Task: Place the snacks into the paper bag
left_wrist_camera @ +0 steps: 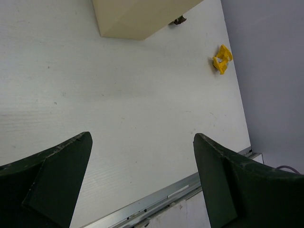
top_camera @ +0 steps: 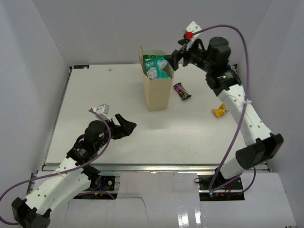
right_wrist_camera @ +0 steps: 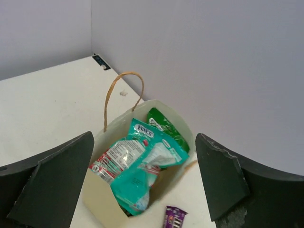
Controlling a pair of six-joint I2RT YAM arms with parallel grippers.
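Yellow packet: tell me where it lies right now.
In the top external view the yellow packet lies on the table, on its right side, right of the purple candy bar and the paper bag.

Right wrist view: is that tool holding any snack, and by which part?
Nothing is held. The right tool is open and empty above the tall tan kraft-paper bag; the left tool is open and empty too.

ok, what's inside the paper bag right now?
Inside the paper bag: a teal packet lies on top, with a green packet behind it. Anything lower down is covered by those two.
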